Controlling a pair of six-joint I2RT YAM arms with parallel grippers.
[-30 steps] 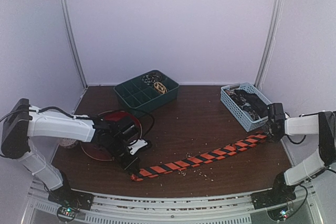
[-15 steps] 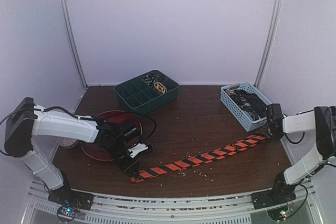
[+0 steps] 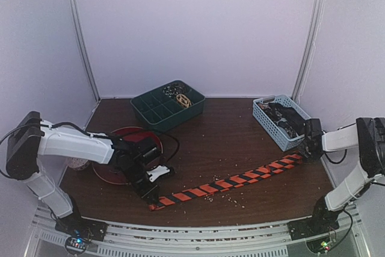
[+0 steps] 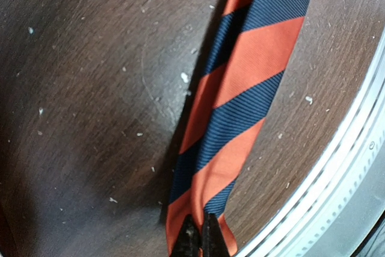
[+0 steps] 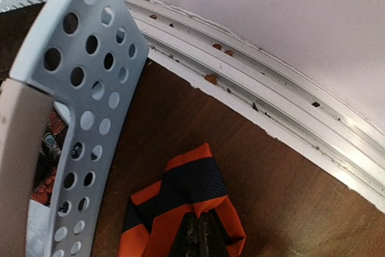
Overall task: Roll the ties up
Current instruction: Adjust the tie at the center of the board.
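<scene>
The table (image 3: 228,136) bears a striped tie (image 3: 228,181). The left hand (image 4: 201,240) pinches one end, the right hand (image 5: 201,233) the other

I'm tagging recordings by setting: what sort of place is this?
Likely a robot lab test booth, not a home: plain white walls box in a small wooden table, with a green divided tray and blue basket for sorting.

We are reaching our left arm low and forward, left gripper (image 3: 151,200) pinching one end of the striped tie (image 3: 228,182); our right arm is bending inward, right gripper (image 3: 304,156) clamping the other end.
</scene>
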